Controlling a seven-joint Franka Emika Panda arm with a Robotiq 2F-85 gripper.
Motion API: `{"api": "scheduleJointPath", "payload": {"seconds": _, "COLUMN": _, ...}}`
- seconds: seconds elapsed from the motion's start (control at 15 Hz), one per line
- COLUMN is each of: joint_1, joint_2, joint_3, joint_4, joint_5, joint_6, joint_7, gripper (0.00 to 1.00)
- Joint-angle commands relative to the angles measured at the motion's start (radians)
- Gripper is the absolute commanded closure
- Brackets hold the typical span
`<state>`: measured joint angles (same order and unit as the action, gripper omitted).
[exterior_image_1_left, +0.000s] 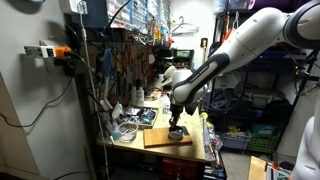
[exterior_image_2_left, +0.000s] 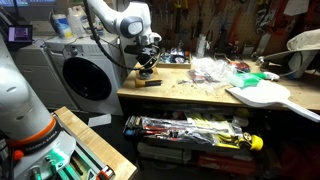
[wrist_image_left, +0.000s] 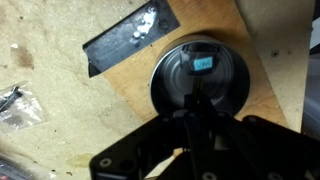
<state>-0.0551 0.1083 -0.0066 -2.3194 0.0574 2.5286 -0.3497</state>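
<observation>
A round open metal tin holding a dark thing with a small blue label lies on a wooden board on the workbench. My gripper hangs straight over the tin's middle with its two fingers nearly closed. I cannot tell whether the tips touch the tin. In both exterior views the gripper is low over the board at the bench's end. A flat black strip with white specks lies across the board's far edge.
A small bag of dark parts lies on the bench beside the board. Clear plastic bags and a white dustpan lie further along the bench. A washing machine stands beside it. Tools hang on the wall.
</observation>
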Motion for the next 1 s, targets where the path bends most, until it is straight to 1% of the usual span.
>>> {"api": "scheduleJointPath", "payload": {"seconds": 0.0, "joint_1": -0.007, "joint_2": -0.076, "joint_3": -0.005, "joint_4": -0.057, "joint_5": 0.013, "joint_6": -0.008, "joint_7": 0.0, "gripper": 0.98}}
{"api": "scheduleJointPath", "payload": {"seconds": 0.27, "joint_1": -0.009, "joint_2": -0.121, "joint_3": -0.022, "joint_4": -0.068, "joint_5": 0.009, "joint_6": -0.024, "joint_7": 0.007, "gripper": 0.98}}
{"api": "scheduleJointPath", "payload": {"seconds": 0.4, "joint_1": -0.022, "joint_2": -0.128, "joint_3": -0.044, "joint_4": -0.065, "joint_5": -0.001, "joint_6": -0.041, "joint_7": 0.044, "gripper": 0.98}}
{"api": "scheduleJointPath", "payload": {"seconds": 0.73, "joint_1": -0.072, "joint_2": -0.118, "joint_3": -0.111, "joint_4": -0.061, "joint_5": 0.056, "joint_6": -0.059, "joint_7": 0.016, "gripper": 0.98}}
{"api": "scheduleJointPath", "payload": {"seconds": 0.87, "joint_1": -0.091, "joint_2": -0.107, "joint_3": -0.134, "joint_4": -0.052, "joint_5": 0.098, "joint_6": -0.06, "joint_7": 0.0, "gripper": 0.98}}
{"api": "scheduleJointPath", "payload": {"seconds": 0.93, "joint_1": -0.1, "joint_2": -0.097, "joint_3": -0.144, "joint_4": -0.043, "joint_5": 0.105, "joint_6": -0.054, "joint_7": 0.021, "gripper": 0.98}}
